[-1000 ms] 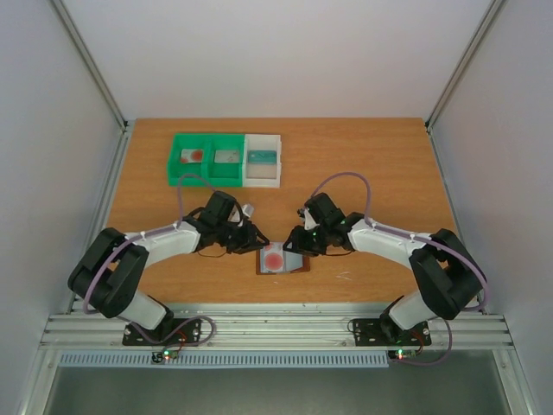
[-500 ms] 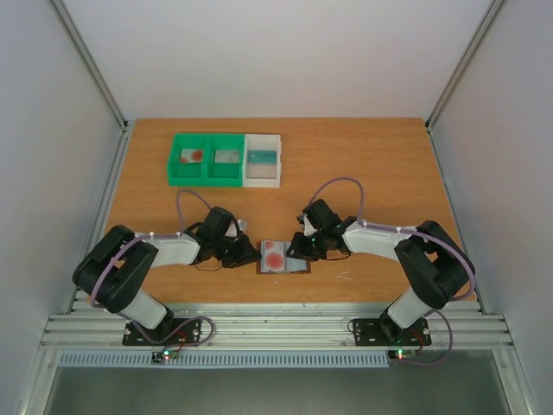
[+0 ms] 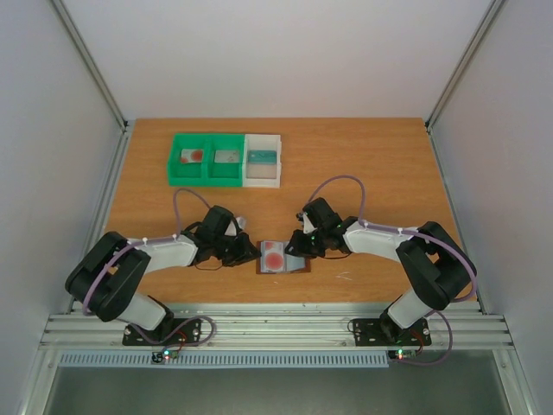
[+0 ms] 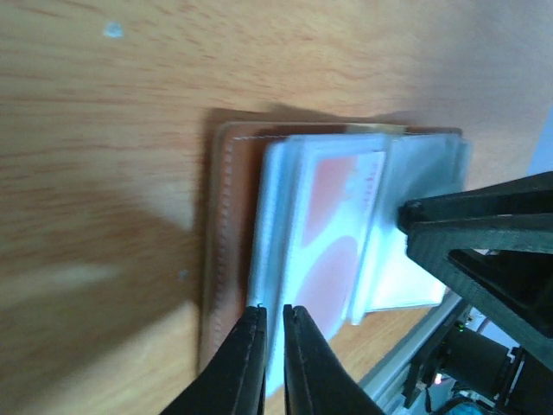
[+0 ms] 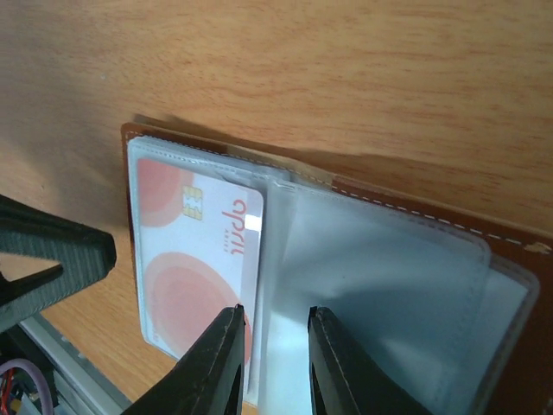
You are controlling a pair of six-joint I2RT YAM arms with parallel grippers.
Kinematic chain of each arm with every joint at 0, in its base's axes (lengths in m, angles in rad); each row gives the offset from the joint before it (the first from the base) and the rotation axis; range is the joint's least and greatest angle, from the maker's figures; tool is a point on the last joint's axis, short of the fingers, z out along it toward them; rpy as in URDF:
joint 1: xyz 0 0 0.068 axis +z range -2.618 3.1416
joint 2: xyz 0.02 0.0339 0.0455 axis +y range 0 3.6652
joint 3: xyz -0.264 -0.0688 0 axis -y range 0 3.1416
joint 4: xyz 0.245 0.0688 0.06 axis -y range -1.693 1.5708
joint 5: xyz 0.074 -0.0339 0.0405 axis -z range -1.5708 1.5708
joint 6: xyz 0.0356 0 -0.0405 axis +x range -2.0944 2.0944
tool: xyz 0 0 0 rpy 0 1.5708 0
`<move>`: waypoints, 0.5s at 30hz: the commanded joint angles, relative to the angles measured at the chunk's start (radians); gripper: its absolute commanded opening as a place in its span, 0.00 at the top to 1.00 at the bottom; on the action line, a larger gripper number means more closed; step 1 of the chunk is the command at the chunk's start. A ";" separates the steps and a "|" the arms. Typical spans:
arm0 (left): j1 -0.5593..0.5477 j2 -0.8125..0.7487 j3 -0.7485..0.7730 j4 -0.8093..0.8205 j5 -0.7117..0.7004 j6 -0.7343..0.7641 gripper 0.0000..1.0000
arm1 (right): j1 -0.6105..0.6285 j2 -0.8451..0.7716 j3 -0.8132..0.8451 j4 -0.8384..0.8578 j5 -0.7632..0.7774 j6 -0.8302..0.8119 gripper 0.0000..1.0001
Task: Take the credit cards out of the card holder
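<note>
The brown card holder (image 3: 295, 269) lies open on the table between both arms, its clear sleeves up. A whitish credit card (image 3: 275, 257) with red circles sits in the left sleeve, and the right sleeve looks pale and blurred. My left gripper (image 3: 251, 253) is at the holder's left edge. In the left wrist view its jaws (image 4: 275, 309) are nearly together on the sleeve's edge, beside the leather rim (image 4: 226, 225). My right gripper (image 5: 275, 309) is open, with the card (image 5: 194, 251) at its left finger and the sleeve fold in the gap.
A green two-compartment bin (image 3: 207, 138) and a white bin (image 3: 263, 138) stand at the back left, each with small items inside. The table's near edge and metal rail lie in front of the card holder. Purple cables loop over both arms.
Both grippers have dropped lower onto the card holder and narrowed their jaws, the left one almost fully. The holder has stayed in place.
</note>
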 commanded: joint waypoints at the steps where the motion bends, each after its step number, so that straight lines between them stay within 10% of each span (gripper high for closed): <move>1: -0.027 -0.062 0.046 -0.041 -0.031 0.012 0.90 | 0.007 -0.012 -0.004 0.051 -0.016 0.012 0.79; 15: -0.040 0.008 0.047 0.035 -0.003 0.003 0.91 | 0.007 0.009 0.015 0.071 -0.027 0.029 0.83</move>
